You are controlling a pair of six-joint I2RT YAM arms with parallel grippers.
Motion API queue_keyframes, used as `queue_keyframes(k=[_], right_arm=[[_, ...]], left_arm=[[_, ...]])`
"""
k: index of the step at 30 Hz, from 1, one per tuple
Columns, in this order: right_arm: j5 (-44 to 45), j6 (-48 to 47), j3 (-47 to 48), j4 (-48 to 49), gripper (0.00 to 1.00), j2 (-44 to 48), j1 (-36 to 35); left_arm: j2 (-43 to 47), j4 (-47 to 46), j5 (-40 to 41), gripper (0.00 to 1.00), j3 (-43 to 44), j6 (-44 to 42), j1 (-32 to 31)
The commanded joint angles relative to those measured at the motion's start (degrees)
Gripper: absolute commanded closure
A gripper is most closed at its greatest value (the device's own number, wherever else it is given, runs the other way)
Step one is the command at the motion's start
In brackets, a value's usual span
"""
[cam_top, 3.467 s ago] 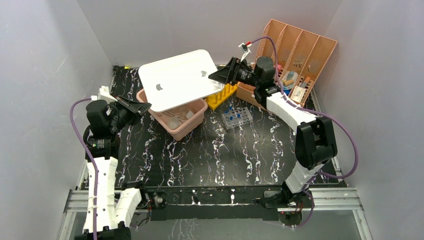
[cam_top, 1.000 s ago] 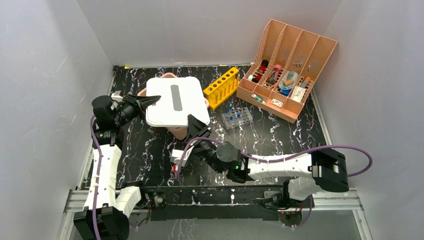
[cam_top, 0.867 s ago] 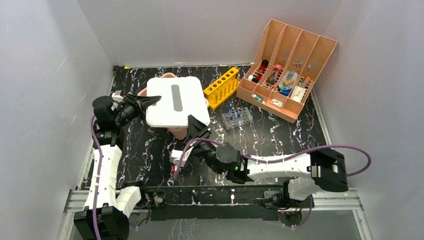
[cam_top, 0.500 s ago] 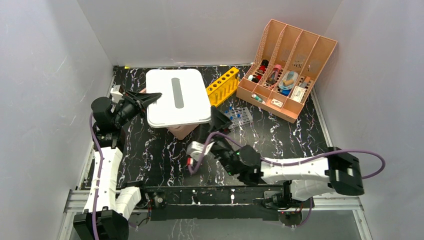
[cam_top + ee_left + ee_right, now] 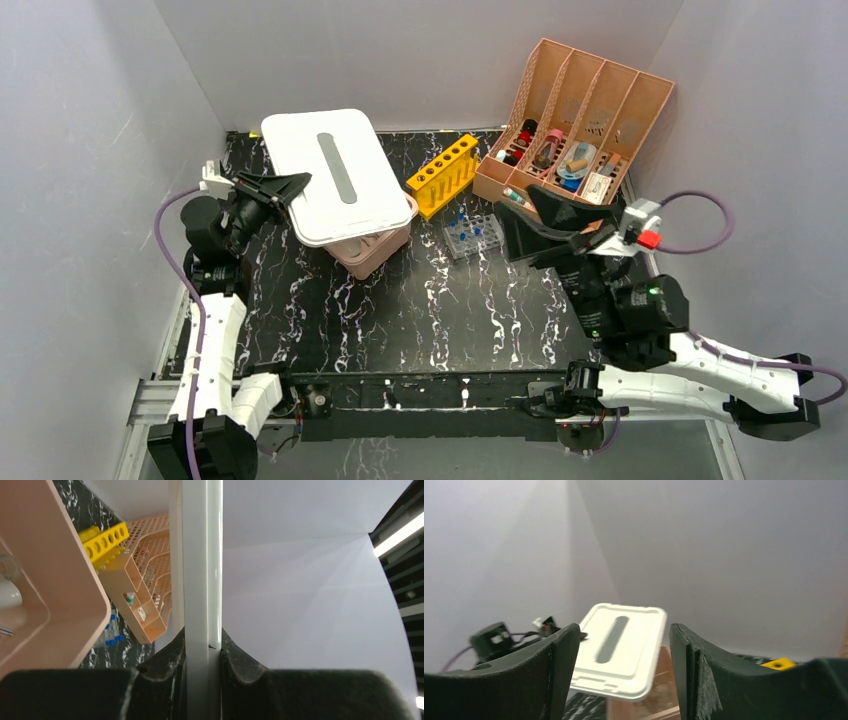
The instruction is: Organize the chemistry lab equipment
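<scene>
My left gripper (image 5: 293,186) is shut on the left edge of the white tub lid (image 5: 335,175) and holds it tilted above the pink tub (image 5: 372,256). In the left wrist view the lid's edge (image 5: 202,570) stands clamped between both fingers, with my left gripper (image 5: 202,640) shut on it. Beside it the tub (image 5: 55,600) shows a clear glass rim (image 5: 7,568) and a white dish (image 5: 7,594) inside; the other equipment shows beyond it. My right gripper (image 5: 525,225) hangs open and empty, high over the table's right half, facing the lid (image 5: 621,645). Nothing sits between its fingers (image 5: 560,670).
A peach four-slot organizer (image 5: 590,110) with small items stands at the back right. A yellow tube rack (image 5: 443,177) and a clear rack of blue-capped tubes (image 5: 473,235) sit between it and the tub. Grey walls close in on three sides.
The left gripper has raised the lid off the tub, up and toward the back left. The right arm swung away from the lid to the right, rose, and opened its jaws.
</scene>
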State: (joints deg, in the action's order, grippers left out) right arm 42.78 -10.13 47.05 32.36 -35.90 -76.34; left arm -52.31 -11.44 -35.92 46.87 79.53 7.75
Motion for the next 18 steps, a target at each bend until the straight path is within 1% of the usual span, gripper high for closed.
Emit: queue_keyframes(k=[1,2,4,7,9,11,13,16,18], right_arm=[[-9.24,24.96,2.30,-11.01,0.23,-8.43,0.81],[-11.53,27.40,2.98,-10.35,0.22,-10.58,1.86],[-18.20,34.15,4.62,-9.78,0.22,-15.75,5.90],[-33.29,47.24,7.42,-8.48,0.22,-23.24,16.13],[-40.17,54.68,6.40,-3.69,0.24,-26.85,21.36],[-40.54,59.79,5.55,-2.61,0.27,-29.00,24.29],[-41.31,63.87,4.13,-1.56,0.26,-30.26,26.92],[-46.48,69.73,1.77,5.02,0.25,-32.92,30.19],[-49.74,72.26,1.61,8.80,0.25,-35.29,31.41]], left_arm=[[2.47,-21.73,4.02,1.00,-7.81,6.03,0.00],[2.59,-24.78,5.46,1.00,-9.54,7.67,-0.06],[3.24,-28.40,8.40,1.00,-11.62,8.07,-0.01],[4.61,-28.62,12.47,1.00,-12.16,6.26,-0.10],[5.28,-28.65,13.57,1.00,-12.07,6.23,-0.10],[6.54,-28.67,15.22,1.00,-12.16,6.27,-0.10],[7.81,-28.63,17.26,1.00,-12.48,5.97,-0.10],[7.94,-28.61,18.30,1.00,-13.78,9.00,-0.19],[8.65,-29.23,19.29,1.00,-14.96,9.28,-0.43]])
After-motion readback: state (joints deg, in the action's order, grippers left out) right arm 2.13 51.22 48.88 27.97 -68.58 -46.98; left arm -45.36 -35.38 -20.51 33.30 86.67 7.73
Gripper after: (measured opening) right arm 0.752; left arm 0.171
